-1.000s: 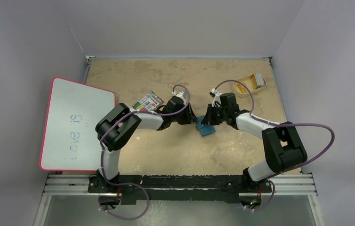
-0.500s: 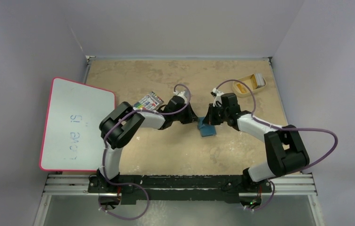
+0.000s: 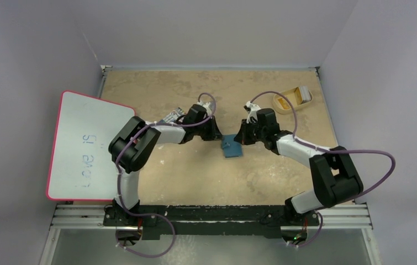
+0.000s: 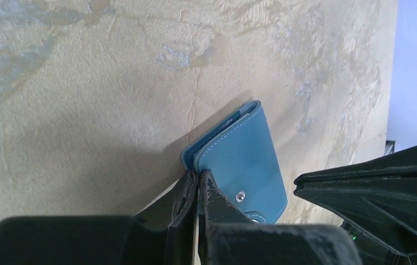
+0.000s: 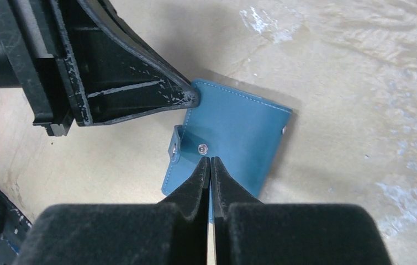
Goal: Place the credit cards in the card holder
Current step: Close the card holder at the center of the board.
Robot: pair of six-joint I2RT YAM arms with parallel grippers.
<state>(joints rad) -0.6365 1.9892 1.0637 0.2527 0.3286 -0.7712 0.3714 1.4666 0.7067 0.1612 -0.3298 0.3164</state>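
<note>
Card holder (image 3: 230, 148), teal and folded shut, lay near the middle of the tan counter (image 3: 206, 182), its longer side running roughly near to far, between the two arms; a red-edged whiteboard (image 3: 87, 146) rested off the left side. Far right, a shallow tan tray (image 3: 293, 109) held the credit cards (image 3: 282, 102), well apart from the card holder and closer to the right arm. Both claws met at the card holder. The left claw (image 4: 198, 179) was clenched with its tips at one corner, though whether a layer was caught between them I cannot tell. The right claw (image 5: 210, 163) was clenched too, tips over the cover just beside the snap (image 5: 202, 148). Only the wrist views showed the snap; only the overhead view showed the cards.
</note>
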